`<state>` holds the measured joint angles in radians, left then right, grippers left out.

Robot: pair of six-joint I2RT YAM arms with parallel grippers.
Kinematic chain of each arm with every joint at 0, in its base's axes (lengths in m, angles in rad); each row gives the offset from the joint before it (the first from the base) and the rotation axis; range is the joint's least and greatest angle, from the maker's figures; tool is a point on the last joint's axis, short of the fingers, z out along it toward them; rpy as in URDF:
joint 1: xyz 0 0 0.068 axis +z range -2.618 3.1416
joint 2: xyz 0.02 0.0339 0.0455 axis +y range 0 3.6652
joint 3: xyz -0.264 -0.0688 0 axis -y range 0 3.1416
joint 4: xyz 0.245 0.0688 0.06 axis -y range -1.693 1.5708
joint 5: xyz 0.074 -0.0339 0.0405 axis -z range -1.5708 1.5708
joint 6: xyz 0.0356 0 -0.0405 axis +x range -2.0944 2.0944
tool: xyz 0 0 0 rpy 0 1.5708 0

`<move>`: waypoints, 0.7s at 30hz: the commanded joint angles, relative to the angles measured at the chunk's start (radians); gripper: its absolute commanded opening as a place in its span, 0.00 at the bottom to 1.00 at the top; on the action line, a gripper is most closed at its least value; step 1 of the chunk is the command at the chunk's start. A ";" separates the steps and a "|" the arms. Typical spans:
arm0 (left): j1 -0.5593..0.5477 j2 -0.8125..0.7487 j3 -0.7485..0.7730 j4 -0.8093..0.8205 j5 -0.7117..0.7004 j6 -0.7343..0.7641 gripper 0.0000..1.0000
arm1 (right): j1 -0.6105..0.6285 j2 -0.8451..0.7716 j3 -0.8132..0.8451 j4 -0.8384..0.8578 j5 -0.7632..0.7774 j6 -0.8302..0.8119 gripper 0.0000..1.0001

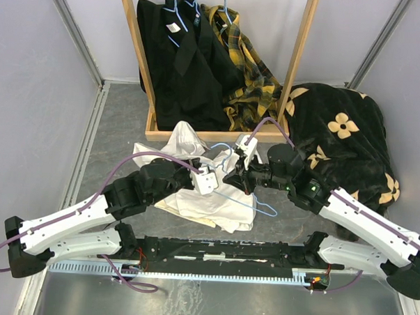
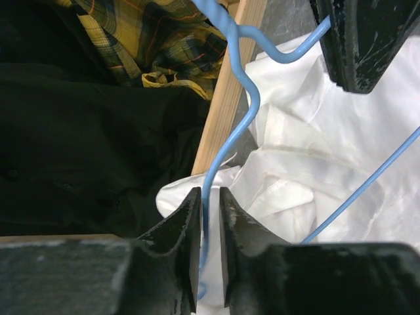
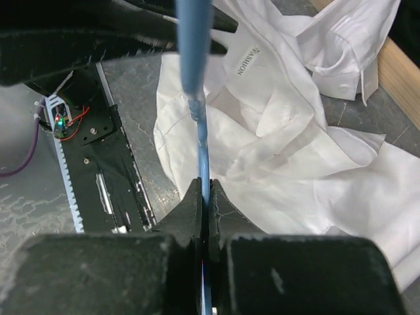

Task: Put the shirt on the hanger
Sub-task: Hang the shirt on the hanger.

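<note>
The white shirt (image 1: 208, 203) lies crumpled on the grey table in front of the rack, collar label up in the right wrist view (image 3: 282, 151). The light-blue wire hanger (image 1: 263, 207) lies over it, outside the cloth. My right gripper (image 1: 232, 177) is shut on a straight run of the hanger wire (image 3: 197, 65); its tips (image 3: 205, 187) pinch the wire. My left gripper (image 1: 198, 161) straddles the hanger's shoulder wire. Its tips (image 2: 210, 197) stand a narrow gap apart, wider than the wire. The shirt (image 2: 315, 144) lies just beyond.
A wooden rack frame (image 1: 211, 136) stands behind the shirt. It holds black garments (image 1: 179, 65) and a yellow plaid shirt (image 1: 249, 68) on blue hangers. A black blanket with cream flowers (image 1: 343, 135) lies at the right. A black rail (image 1: 227, 252) runs along the near edge.
</note>
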<state>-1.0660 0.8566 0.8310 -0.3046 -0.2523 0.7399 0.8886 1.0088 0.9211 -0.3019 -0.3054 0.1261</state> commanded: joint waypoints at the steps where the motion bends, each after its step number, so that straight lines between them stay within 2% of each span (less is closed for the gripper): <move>1: 0.000 -0.031 0.032 0.055 -0.002 -0.036 0.36 | 0.001 -0.048 -0.018 0.135 0.013 -0.001 0.00; 2: 0.000 -0.046 0.029 0.064 -0.009 -0.057 0.43 | 0.000 -0.053 -0.026 0.151 0.020 0.003 0.00; 5: -0.001 -0.082 0.025 0.081 -0.069 -0.164 0.55 | 0.001 -0.050 -0.043 0.179 0.047 0.014 0.00; 7: -0.001 -0.111 0.034 0.061 -0.136 -0.299 0.68 | 0.001 -0.044 -0.062 0.211 0.061 0.028 0.00; 11: 0.000 -0.220 0.008 -0.005 -0.188 -0.504 0.70 | 0.000 -0.030 -0.097 0.276 0.073 0.057 0.00; 15: -0.001 -0.303 -0.008 -0.075 -0.313 -0.670 0.70 | 0.001 -0.020 -0.100 0.298 0.077 0.065 0.00; 18: 0.000 -0.318 0.012 -0.145 -0.451 -0.783 0.70 | 0.000 -0.019 -0.100 0.303 0.081 0.068 0.00; 21: -0.001 -0.302 0.040 -0.225 -0.546 -0.936 0.78 | 0.001 -0.023 -0.099 0.305 0.083 0.075 0.00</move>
<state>-1.0664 0.5285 0.8314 -0.4122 -0.6064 0.0837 0.8883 0.9966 0.8146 -0.0891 -0.2379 0.1833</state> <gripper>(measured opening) 0.738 0.018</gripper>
